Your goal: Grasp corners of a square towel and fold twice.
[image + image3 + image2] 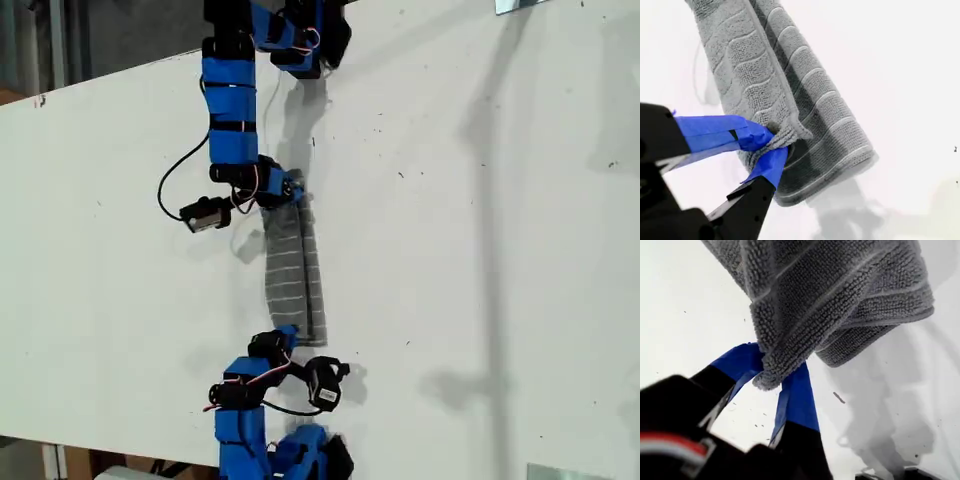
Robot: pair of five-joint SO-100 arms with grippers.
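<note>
Grey towel [292, 272], no readable writing, jaws clamped

Broad white table [480, 250], faintly speckled, soft grey shadows across it, dim floor beyond its edge.

A white table [480, 250] fills nearly the whole exterior view and bears small dark specks. A shiny metal bracket [520, 5] sits on the table's far edge, and a second metal bracket [565, 472] lies on its near edge, both toward the exterior view's right. Beyond the table's far edge lies grey floor [130, 30].
</note>
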